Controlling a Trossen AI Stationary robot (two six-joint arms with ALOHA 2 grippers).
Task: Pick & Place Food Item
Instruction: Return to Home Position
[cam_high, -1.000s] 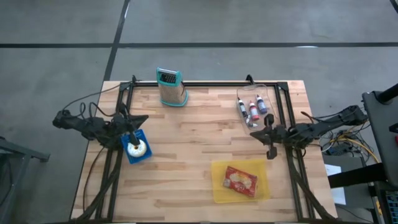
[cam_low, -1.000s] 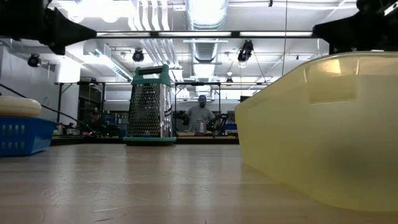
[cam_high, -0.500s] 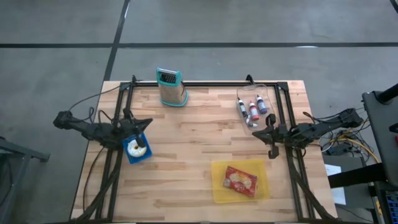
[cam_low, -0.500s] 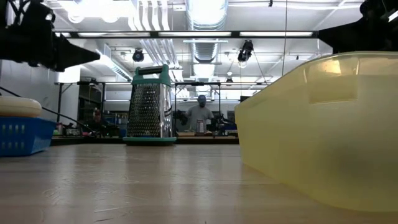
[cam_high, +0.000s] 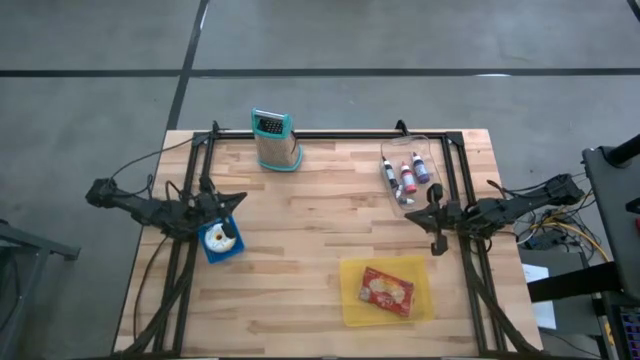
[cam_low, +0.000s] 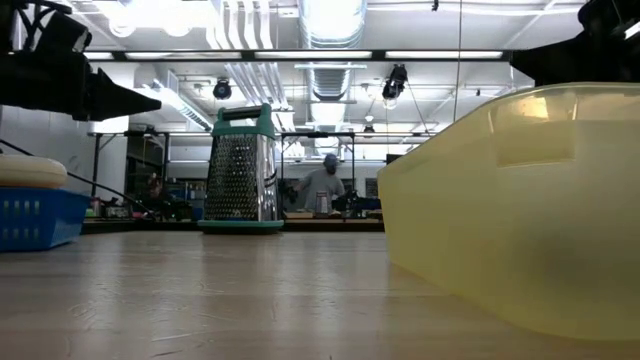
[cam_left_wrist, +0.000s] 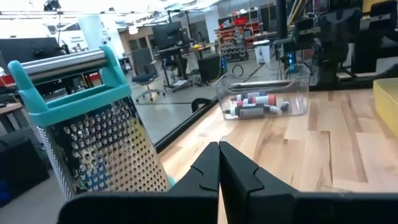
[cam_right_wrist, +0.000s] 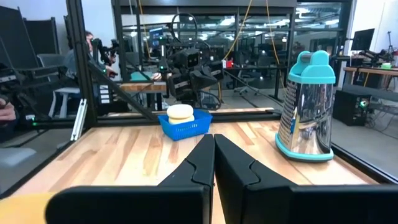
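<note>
A pale round food item (cam_high: 218, 237) lies in a small blue basket (cam_high: 209, 252) at the table's left; both show in the right wrist view (cam_right_wrist: 180, 112) and the low view (cam_low: 30, 172). My left gripper (cam_high: 240, 198) is shut and empty, hovering just beyond the basket's far side, pointing toward the table's right (cam_left_wrist: 219, 149). My right gripper (cam_high: 412, 213) is shut and empty at the table's right, pointing left (cam_right_wrist: 213, 140). A yellow tray (cam_high: 350, 300) near the front edge holds a red food packet (cam_high: 386, 290).
A teal-framed metal grater (cam_high: 276, 141) stands at the far edge. A clear box with small bottles (cam_high: 408, 175) sits at the far right, just beyond my right gripper. Bare wood lies in the table's middle. A person shows far back in the room (cam_low: 322, 183).
My left gripper has come down a little and reached slightly toward the table's right, staying shut. The basket and the food item have kept their place. My right arm has kept still.
</note>
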